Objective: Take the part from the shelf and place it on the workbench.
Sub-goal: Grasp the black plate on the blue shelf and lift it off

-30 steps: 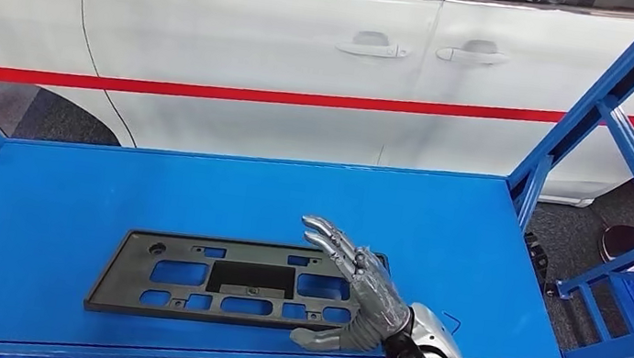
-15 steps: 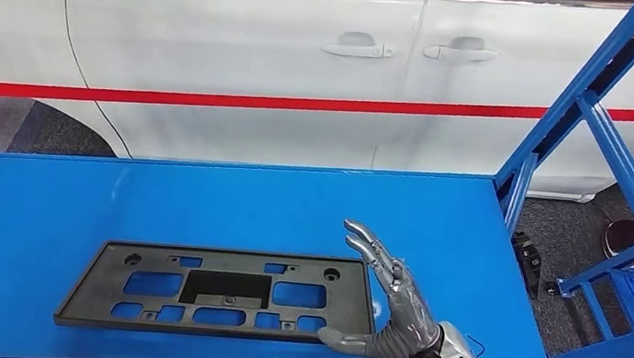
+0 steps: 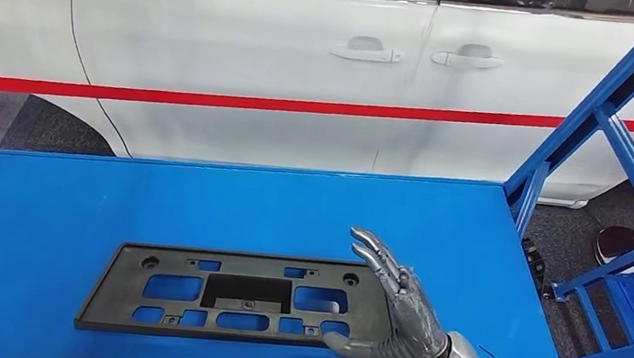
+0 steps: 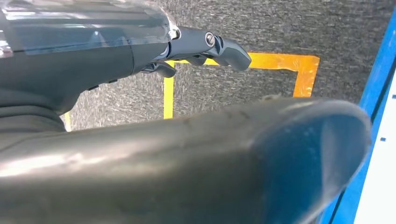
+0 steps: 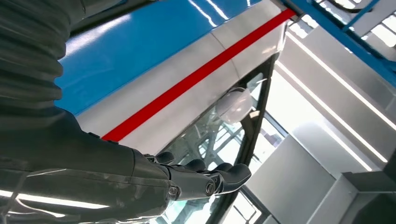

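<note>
Right hand [image 3: 395,314] still open beside part [image 3: 233,295], fingers still spread

Bright, even overhead light (ceiling strips glare); near robot hand [image 4: 187,163] blurred in wrist views.

White car [image 3: 308,76], grey carpet [image 4: 280,32]

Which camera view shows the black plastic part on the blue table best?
The head view shows it best: the black part lies flat on the blue table, seen whole except its right end behind the right hand. The right wrist view shows a strip of the blue table and the white car; the left wrist view looks at the floor.
</note>
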`<state>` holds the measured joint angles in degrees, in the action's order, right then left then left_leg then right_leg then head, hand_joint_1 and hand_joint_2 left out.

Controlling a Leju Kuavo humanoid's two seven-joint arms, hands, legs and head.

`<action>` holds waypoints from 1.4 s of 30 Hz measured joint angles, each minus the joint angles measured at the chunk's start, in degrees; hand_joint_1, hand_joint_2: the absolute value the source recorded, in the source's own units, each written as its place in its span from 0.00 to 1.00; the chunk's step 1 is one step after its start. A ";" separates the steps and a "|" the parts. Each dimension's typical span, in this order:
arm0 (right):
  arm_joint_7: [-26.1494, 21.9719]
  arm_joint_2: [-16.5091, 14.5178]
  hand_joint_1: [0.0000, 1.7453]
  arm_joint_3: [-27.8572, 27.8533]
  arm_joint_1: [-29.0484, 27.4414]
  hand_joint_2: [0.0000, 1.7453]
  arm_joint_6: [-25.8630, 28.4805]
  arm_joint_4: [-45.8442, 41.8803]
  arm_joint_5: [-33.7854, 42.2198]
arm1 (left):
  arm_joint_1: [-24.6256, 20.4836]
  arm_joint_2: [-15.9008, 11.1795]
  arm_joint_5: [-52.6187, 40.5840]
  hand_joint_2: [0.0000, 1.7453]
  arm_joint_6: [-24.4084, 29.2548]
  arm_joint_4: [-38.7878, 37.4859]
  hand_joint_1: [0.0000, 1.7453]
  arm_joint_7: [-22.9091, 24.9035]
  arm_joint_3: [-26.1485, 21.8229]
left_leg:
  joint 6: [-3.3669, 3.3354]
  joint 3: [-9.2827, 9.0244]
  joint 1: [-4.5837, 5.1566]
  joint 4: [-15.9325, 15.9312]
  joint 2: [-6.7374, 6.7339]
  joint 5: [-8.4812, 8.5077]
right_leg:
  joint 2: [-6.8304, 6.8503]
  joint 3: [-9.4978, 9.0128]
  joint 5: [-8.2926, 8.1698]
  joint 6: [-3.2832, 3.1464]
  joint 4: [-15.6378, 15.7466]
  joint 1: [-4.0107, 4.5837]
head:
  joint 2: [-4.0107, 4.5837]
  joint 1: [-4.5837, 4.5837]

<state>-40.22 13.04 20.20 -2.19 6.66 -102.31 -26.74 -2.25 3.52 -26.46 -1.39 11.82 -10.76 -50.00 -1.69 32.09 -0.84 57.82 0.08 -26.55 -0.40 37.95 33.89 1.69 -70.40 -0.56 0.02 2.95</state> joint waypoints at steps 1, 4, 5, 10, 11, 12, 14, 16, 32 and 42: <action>0.00 -0.01 0.00 -0.62 -1.14 1.00 0.14 -0.32 -0.51 | 0.09 0.00 -0.04 0.00 0.01 0.00 0.00 0.02 -0.02 | -0.04 0.01 0.03 0.02 0.00 -0.04 | 0.01 1.53 0.89 0.15 -2.93 -0.07 | 0.00 0.00; 0.00 -0.08 0.00 -1.51 -3.86 1.00 0.87 -1.10 -1.37 | 0.24 0.00 -0.34 0.00 -0.01 0.00 0.00 0.05 -0.05 | 0.07 -0.14 0.05 0.09 -0.06 -0.22 | 0.09 0.28 -2.74 0.10 0.46 -0.18 | 0.00 0.00; 0.00 -0.14 0.00 -1.85 -4.86 1.00 1.08 -1.51 -1.70 | 0.21 0.00 -0.55 0.00 -0.05 0.00 0.00 0.05 -0.05 | 0.16 -0.26 0.05 0.08 -0.06 -0.30 | 0.17 -1.75 -4.79 -0.14 4.63 -0.16 | 0.00 0.00; 0.01 -0.28 0.00 -4.54 -10.01 1.00 0.71 -4.02 -3.54 | 0.17 -0.02 -1.49 0.00 -0.50 0.00 0.00 0.07 -0.05 | 1.60 -0.40 0.36 0.20 0.07 -0.77 | 0.17 -5.38 -6.91 -1.60 12.54 0.27 | 0.00 0.01; 0.00 -0.28 0.00 -5.26 -10.86 1.00 0.23 -4.53 -3.71 | 0.14 -0.08 -1.69 0.00 -0.55 0.00 0.00 0.21 -0.05 | 1.92 -0.33 0.32 0.61 0.03 -1.16 | 0.17 -5.53 -7.01 -1.93 12.79 0.14 | 0.00 0.01; 0.00 -0.28 0.00 -6.06 -11.51 1.00 -0.33 -4.95 -3.90 | 0.09 -0.14 -1.97 0.00 -0.56 0.00 0.00 0.47 -0.05 | 2.17 0.13 0.30 1.90 0.01 -2.12 | 0.22 -5.70 -7.12 -2.28 13.05 -0.02 | 0.00 0.01; 0.00 -0.28 0.00 -7.77 -12.52 1.00 -1.22 -5.54 -4.48 | 0.04 -0.22 -2.51 0.00 -0.51 0.00 0.00 1.20 -0.03 | 2.46 2.59 0.17 7.77 0.01 -5.60 | 0.36 -5.90 -7.19 -2.77 13.30 -0.08 | 0.00 0.01; 0.00 -0.28 0.00 -9.51 -13.69 1.00 -1.70 -5.91 -5.23 | 0.12 -0.23 -2.95 0.00 -0.31 0.00 0.00 1.95 -0.02 | 2.65 5.82 0.08 14.92 0.00 -8.67 | 0.40 -5.92 -7.13 -2.95 13.25 0.03 | 0.00 0.01; 0.00 -1.33 0.00 -15.88 -18.67 0.50 -4.09 -9.53 -5.07 | 0.21 -0.55 -4.62 0.00 -1.50 0.00 0.00 -0.04 -0.01 | -0.25 -0.47 0.08 0.37 -0.13 -0.54 | 0.13 0.89 1.99 0.17 -3.57 -0.04 | 0.00 0.00; 0.00 -2.20 0.00 -9.88 -17.35 1.00 -3.98 -10.35 -5.19 | 0.14 -0.45 -6.64 0.00 -1.86 0.00 0.00 -1.89 -0.01 | 1.93 -0.02 0.23 0.85 0.03 -0.78 | 0.35 -7.62 -6.14 -2.53 13.59 0.57 | 0.00 0.00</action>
<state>-40.22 10.84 10.32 -19.55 2.68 -112.66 -31.93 -2.10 3.07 -33.11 -3.26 11.82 -12.64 -50.01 0.24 32.08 -0.62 58.67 0.11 -27.32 -0.05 30.33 27.74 -0.84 -56.81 0.02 0.02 2.95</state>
